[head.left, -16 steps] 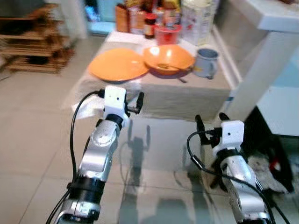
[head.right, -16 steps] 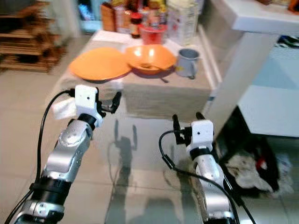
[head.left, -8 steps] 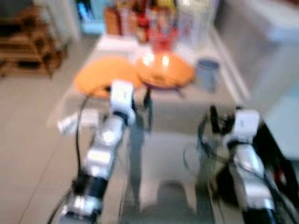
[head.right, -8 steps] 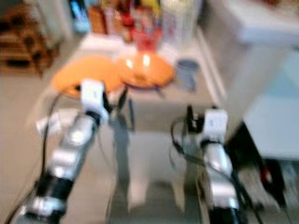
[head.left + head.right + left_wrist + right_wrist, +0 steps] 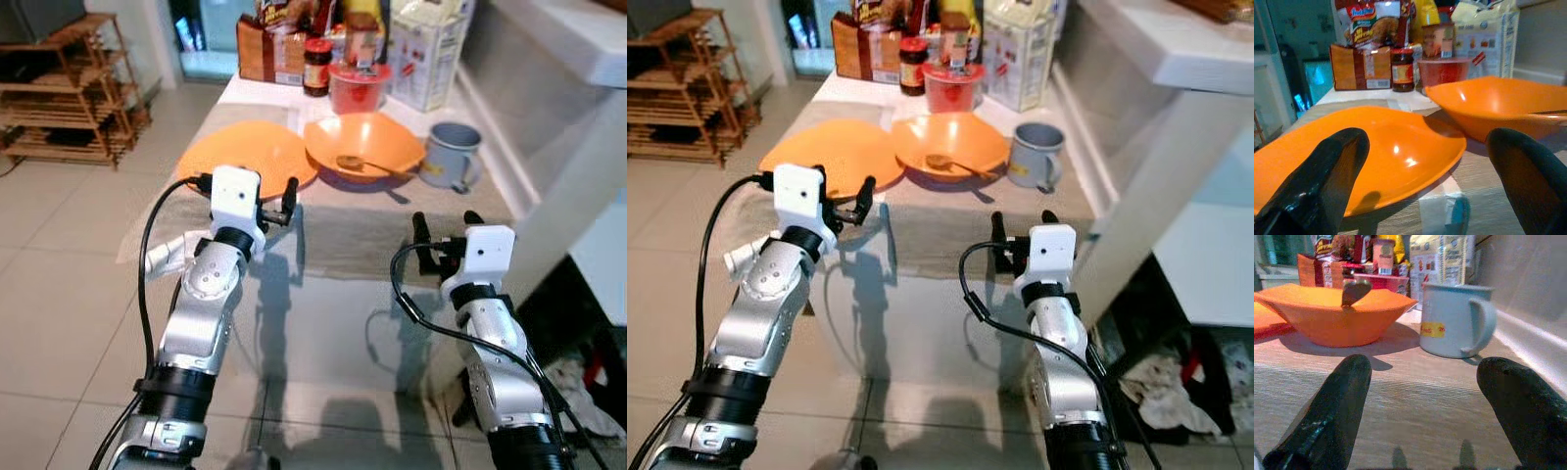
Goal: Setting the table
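A spoon (image 5: 364,166) lies in the orange bowl (image 5: 364,147), handle angled toward the grey mug (image 5: 453,155). Beside the bowl sits the orange plate (image 5: 245,157). The left gripper (image 5: 277,203) hovers at the plate's near edge, the right gripper (image 5: 443,233) before the mug; both have spread, empty jaws.

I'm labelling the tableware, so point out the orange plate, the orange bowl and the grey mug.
orange plate (image 5: 240,157), left eye view, its flat middle.
orange bowl (image 5: 387,142), left eye view, inner wall.
grey mug (image 5: 1447,320), right wrist view, its side.
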You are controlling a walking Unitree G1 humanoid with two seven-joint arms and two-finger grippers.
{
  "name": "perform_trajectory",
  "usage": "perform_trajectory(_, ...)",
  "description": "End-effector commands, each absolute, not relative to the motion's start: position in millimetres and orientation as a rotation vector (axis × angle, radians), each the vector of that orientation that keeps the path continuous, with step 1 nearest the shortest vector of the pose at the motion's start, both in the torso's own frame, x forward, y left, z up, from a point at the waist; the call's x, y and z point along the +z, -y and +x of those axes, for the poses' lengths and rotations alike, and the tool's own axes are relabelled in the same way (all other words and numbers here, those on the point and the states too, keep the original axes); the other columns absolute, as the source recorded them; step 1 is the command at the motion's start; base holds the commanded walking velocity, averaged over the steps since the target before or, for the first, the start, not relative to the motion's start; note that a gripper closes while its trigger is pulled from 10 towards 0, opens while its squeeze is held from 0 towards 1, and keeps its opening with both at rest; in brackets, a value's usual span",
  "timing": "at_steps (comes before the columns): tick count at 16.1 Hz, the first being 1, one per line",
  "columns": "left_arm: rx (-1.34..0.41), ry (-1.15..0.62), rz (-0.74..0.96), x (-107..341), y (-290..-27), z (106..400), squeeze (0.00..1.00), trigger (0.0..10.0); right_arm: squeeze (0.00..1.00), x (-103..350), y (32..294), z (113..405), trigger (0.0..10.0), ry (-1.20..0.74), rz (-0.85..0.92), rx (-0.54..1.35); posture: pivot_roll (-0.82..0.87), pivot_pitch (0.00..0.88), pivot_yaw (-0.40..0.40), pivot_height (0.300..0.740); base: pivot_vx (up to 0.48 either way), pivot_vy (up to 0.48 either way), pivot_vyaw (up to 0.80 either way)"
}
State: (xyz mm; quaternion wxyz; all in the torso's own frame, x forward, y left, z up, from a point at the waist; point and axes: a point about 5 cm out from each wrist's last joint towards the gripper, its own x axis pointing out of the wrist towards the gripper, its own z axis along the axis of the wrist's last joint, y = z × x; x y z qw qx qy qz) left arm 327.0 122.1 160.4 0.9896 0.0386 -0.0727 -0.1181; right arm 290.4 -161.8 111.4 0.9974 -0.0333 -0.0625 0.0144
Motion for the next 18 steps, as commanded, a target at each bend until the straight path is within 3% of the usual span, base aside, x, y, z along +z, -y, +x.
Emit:
perform_trajectory(1,-0.252,0.148,0.082,162.9,-120.3,325.8,0.0,10.0,0.0,114.5,165.8,292.2,10.0,0.134,-0.07,0.013,0.0,0.0,-0.006,0.727,0.24,-0.412,0.0)
perform_trajectory(10,-0.216,0.142,0.085,162.8,-125.9,325.7,0.0,10.0,0.0,113.6,167.2,295.0,10.0,0.128,-0.072,0.013,0.01,0.0,-0.008,0.727,0.316,-0.329,0.0)
perform_trajectory(14,-0.22,0.136,0.092,160.9,-124.5,324.7,0.0,10.0,0.0,114.1,168.0,295.4,10.0,0.13,-0.076,0.015,0.0,0.0,-0.008,0.727,0.0,0.0,0.0)
perform_trajectory(18,-0.266,0.126,0.069,158.9,-115.3,324.3,0.0,10.0,0.0,114.0,169.1,291.3,10.0,0.133,-0.082,0.009,-0.02,0.0,-0.005,0.727,0.063,-0.443,0.0)
